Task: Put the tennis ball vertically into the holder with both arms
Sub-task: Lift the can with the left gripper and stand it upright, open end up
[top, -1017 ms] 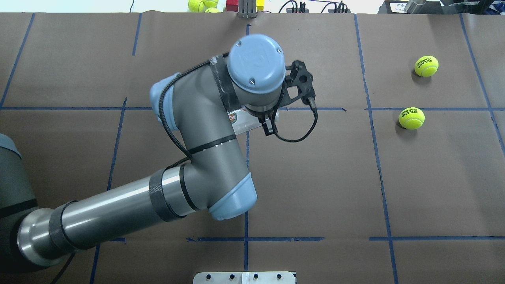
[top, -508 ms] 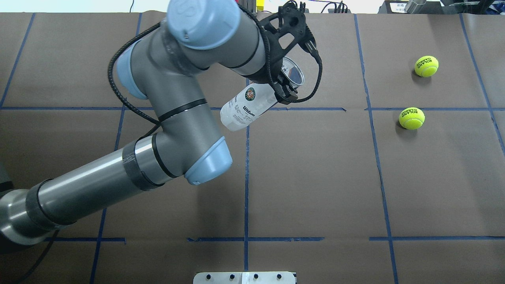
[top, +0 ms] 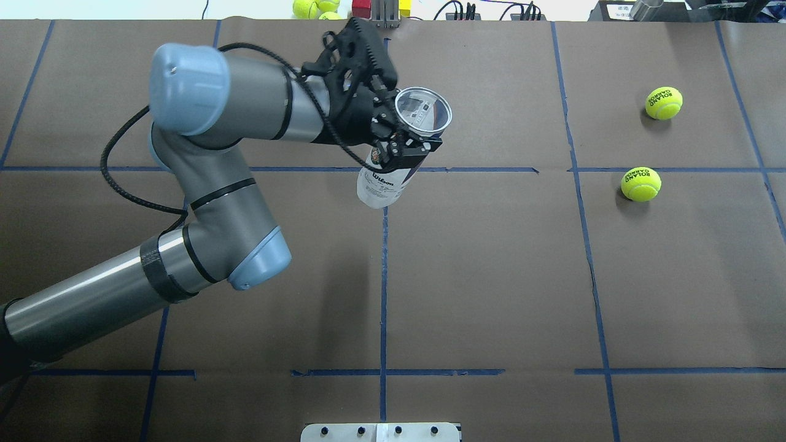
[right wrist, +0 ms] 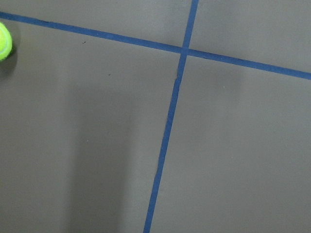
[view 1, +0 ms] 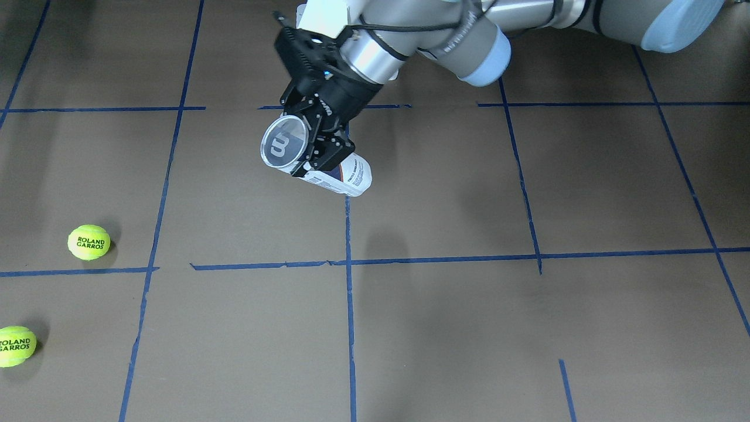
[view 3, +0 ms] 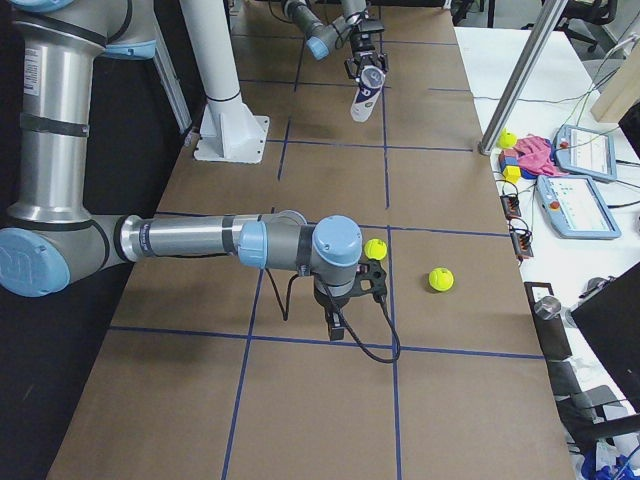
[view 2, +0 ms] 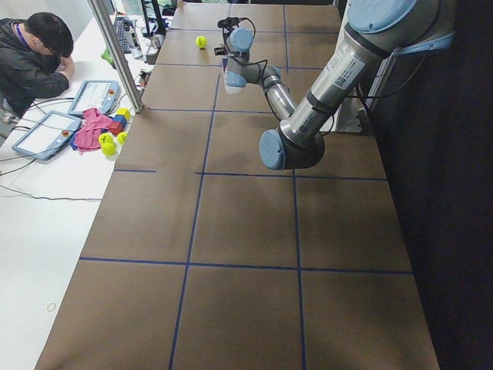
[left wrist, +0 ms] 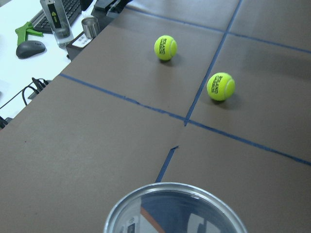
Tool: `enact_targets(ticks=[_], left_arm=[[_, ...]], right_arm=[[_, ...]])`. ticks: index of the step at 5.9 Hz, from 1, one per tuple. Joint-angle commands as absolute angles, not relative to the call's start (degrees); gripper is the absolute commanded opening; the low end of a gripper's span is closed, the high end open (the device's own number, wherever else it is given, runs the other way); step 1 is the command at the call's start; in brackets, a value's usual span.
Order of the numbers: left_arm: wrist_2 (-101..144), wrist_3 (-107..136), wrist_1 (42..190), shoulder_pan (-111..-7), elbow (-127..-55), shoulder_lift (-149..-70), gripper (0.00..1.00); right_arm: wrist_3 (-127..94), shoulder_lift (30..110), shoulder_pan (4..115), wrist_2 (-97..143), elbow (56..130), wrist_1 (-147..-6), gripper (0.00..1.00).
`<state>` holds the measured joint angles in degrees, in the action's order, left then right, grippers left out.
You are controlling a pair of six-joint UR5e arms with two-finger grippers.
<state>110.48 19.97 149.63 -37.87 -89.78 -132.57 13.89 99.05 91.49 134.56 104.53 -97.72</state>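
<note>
My left gripper [top: 410, 149] is shut on the holder [top: 382, 182], a clear tube with a white and navy label. It holds the tube off the table near the middle of the far half, steeply tilted, open mouth up. The tube also shows in the front view [view 1: 347, 177], gripped near its mouth by the left gripper [view 1: 322, 155], and its rim [left wrist: 172, 208] fills the bottom of the left wrist view. Two tennis balls [top: 664, 102] [top: 640, 184] lie on the table's right side. My right gripper [view 3: 352, 290] hangs beside one ball [view 3: 375, 248]; I cannot tell if it is open or shut.
Blue tape lines grid the brown table. A white metal base plate [top: 381, 431] sits at the near edge. Spare balls and blocks [top: 313, 7] lie beyond the far edge. An operator [view 2: 31, 54] sits at a side desk with tablets.
The left arm has risen, lifting the tube higher. The tube turned from a shallow tilt to a steeper one, mouth up. The balls have not moved.
</note>
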Motion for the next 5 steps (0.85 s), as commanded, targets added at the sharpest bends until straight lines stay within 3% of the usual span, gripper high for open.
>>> enact_targets(ticks=[1, 3, 5], left_arm=[[106.39, 20.83, 164.81, -37.01, -86.34, -129.82, 0.64], [96.11, 20.66, 184.93, -30.88, -72.83, -129.9, 0.66], [94.92, 20.39, 188.61, -29.97, -68.91, -129.9, 0.66]], right_arm=[[13.89, 99.05, 91.49, 134.56, 104.5, -97.73, 1.0], [13.89, 99.05, 91.49, 134.56, 104.5, -97.73, 1.0], [13.89, 99.05, 91.49, 134.56, 104.5, -97.73, 1.0]])
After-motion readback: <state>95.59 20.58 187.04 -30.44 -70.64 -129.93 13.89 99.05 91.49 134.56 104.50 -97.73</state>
